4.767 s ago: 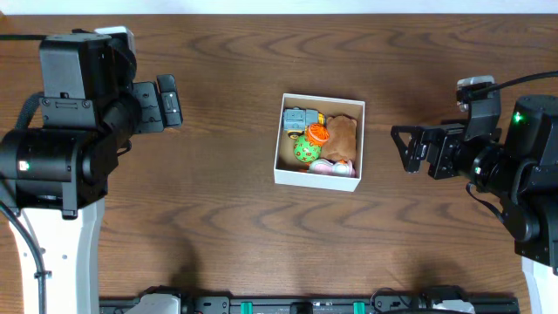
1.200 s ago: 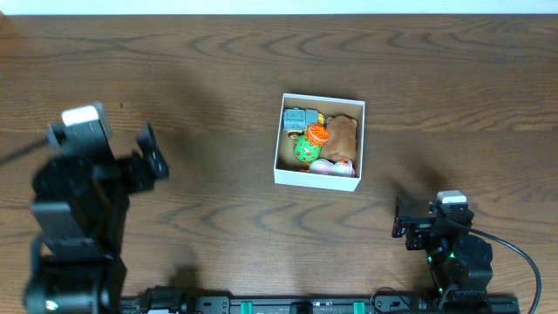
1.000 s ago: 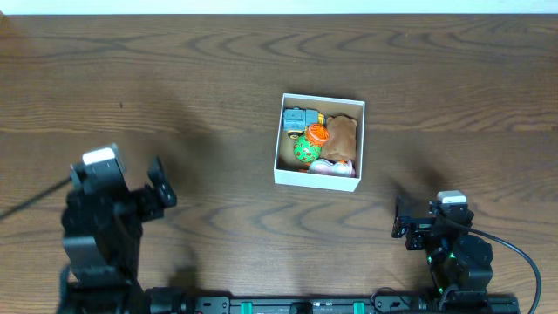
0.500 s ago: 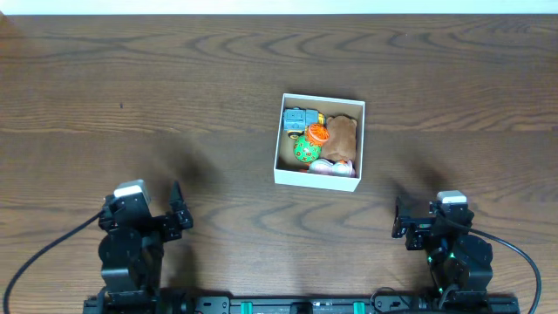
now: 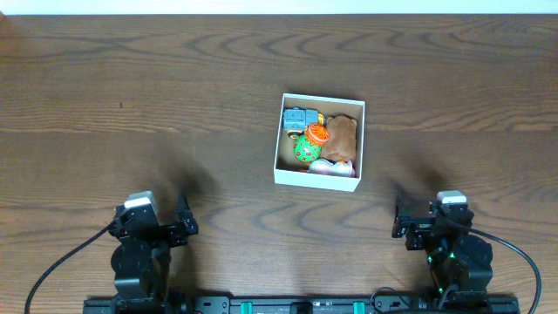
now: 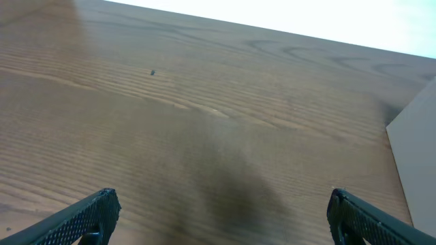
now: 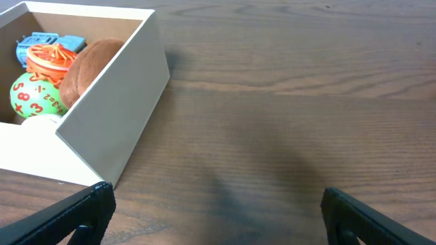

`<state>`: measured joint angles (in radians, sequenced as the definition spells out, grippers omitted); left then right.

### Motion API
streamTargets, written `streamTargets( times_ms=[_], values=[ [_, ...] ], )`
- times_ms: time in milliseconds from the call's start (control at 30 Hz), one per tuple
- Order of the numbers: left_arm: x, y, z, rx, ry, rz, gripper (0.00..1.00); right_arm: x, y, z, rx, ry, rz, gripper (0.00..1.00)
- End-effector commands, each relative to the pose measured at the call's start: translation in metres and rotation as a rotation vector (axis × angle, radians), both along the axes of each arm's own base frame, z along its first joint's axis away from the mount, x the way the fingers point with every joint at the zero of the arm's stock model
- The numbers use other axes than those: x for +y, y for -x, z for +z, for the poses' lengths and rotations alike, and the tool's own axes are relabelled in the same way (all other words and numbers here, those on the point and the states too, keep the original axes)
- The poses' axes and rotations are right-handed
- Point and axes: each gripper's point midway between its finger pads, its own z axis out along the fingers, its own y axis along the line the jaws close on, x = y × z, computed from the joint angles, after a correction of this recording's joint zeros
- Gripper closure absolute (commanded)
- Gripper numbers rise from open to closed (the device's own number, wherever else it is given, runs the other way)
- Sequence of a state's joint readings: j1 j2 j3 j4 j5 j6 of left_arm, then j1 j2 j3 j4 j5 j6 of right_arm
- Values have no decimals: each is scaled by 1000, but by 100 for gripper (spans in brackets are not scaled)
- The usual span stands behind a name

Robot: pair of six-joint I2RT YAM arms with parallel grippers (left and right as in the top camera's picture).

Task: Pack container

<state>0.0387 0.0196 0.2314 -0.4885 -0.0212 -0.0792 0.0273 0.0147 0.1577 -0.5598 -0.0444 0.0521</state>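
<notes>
The container point(image 5: 352, 138), a small square box with white walls and tan inside, sits mid-table. It holds several toys: a blue one, a green ball with red marks point(image 5: 306, 148), an orange one, a brown one and a pale one. It shows in the right wrist view point(image 7: 112, 95) at upper left, and its wall edge shows in the left wrist view point(image 6: 417, 163). My left gripper point(image 5: 182, 222) is open and empty at the front left. My right gripper point(image 5: 398, 221) is open and empty at the front right. Both are well apart from the container.
The dark wooden table point(image 5: 174, 105) spreads around the container. A small dark speck point(image 6: 152, 71) marks the wood on the left. The table's far edge meets a white strip point(image 5: 279, 5) at the top.
My left arm has pulled back from the left middle of the table down to the front edge. My right arm did so earlier and has stayed still since. The container has not moved.
</notes>
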Motion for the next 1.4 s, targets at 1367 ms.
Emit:
streamTargets(
  times_ms=[1367],
  values=[
    [-1,-2,-39,68,16,-5,2,-4,0,-3,3,-8,-23,1]
  ],
)
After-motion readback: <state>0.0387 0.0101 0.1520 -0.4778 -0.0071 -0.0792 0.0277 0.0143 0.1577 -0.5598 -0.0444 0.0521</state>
